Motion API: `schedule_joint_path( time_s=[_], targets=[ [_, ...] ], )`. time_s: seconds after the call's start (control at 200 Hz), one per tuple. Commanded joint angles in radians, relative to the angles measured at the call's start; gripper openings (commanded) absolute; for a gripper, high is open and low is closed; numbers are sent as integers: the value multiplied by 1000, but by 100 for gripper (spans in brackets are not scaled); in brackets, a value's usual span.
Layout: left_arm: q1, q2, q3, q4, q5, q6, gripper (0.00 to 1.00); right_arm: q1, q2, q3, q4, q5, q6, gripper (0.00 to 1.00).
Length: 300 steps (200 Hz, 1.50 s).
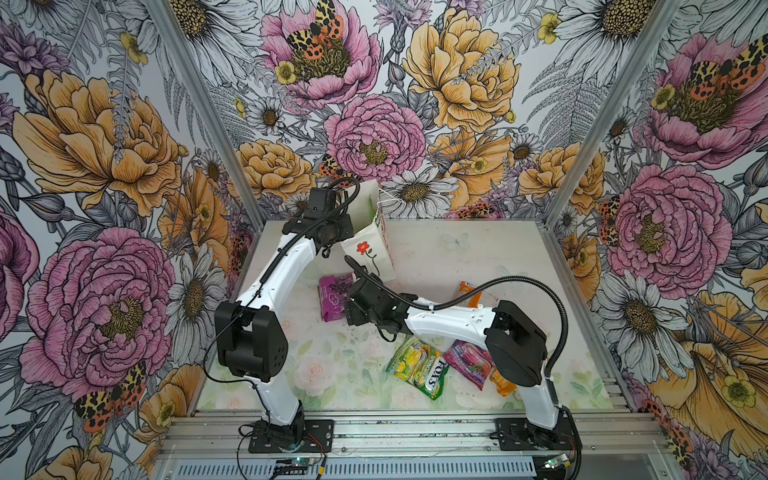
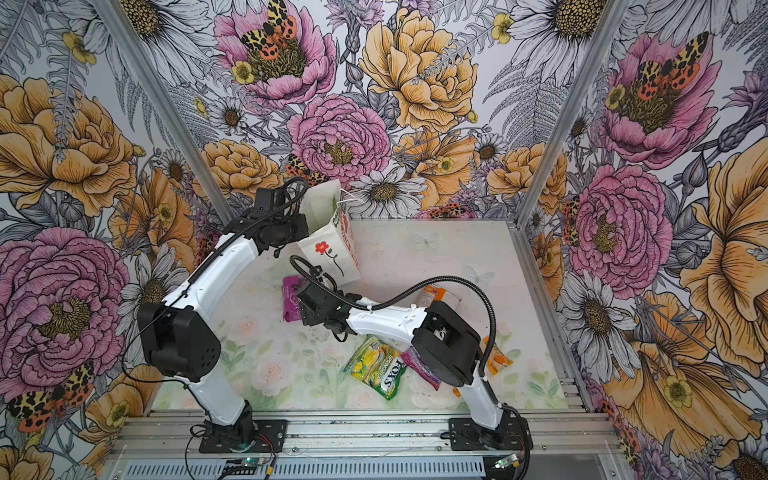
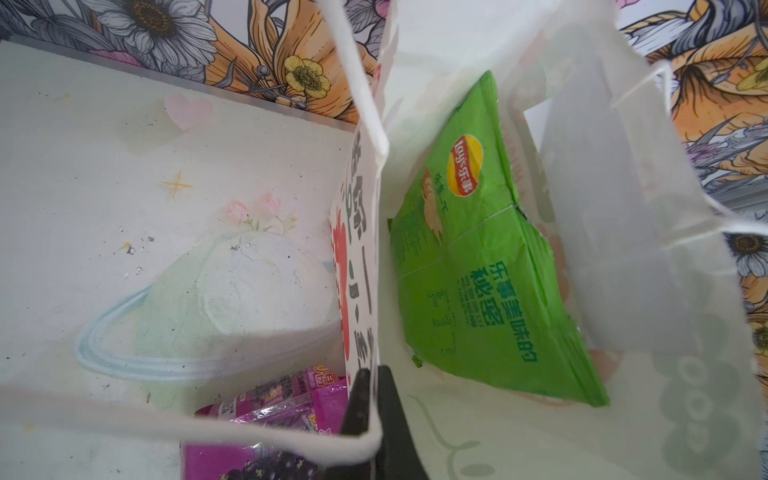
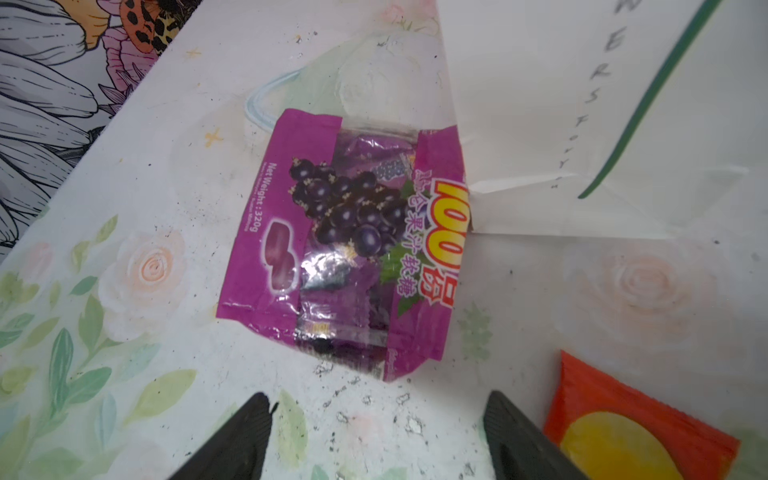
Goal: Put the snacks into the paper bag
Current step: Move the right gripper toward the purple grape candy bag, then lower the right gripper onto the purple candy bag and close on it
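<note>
Pinched black fingers of the left gripper (image 3: 372, 374) are clamped on the rim of the paper bag (image 3: 602, 208), inside which only the big green packet (image 3: 469, 270) is visible. At the right wrist, the right gripper (image 4: 379, 397) is shown spread wide and empty, short of the purple grape packet (image 4: 345, 232), which lies just beside the bag's foot. In both top views, the green-yellow FOX'S packet (image 1: 417, 368), the purple FOX'S packet (image 1: 467, 361) and an orange packet (image 2: 444, 297) lie outside it, so most of the job is judged undone.
</note>
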Motion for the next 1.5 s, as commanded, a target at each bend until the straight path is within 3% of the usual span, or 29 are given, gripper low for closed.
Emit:
schedule_joint_path(
  time_s=[0.0, 0.37, 0.541, 0.646, 1.021, 1.346, 1.496],
  targets=[
    [10, -49, 5, 46, 9, 0, 0, -18, 39, 78, 11, 0, -25, 82],
    [22, -51, 5, 49, 9, 2, 0, -106, 249, 369, -13, -16, -35, 79],
    [22, -49, 6, 48, 7, 9, 0, -113, 385, 581, -146, 14, -38, 79],
    [27, -50, 7, 48, 7, 12, 0, -110, 423, 610, -191, 20, -21, 77],
    [28, -51, 7, 48, 9, 15, 0, -66, 344, 403, -199, 19, -13, 76],
    [29, -51, 7, 49, 12, 16, 0, -27, 92, -19, -150, -30, 94, 75],
    [27, -52, 9, 48, 19, 17, 0, -21, -23, -198, -71, -113, 126, 75]
  ],
)
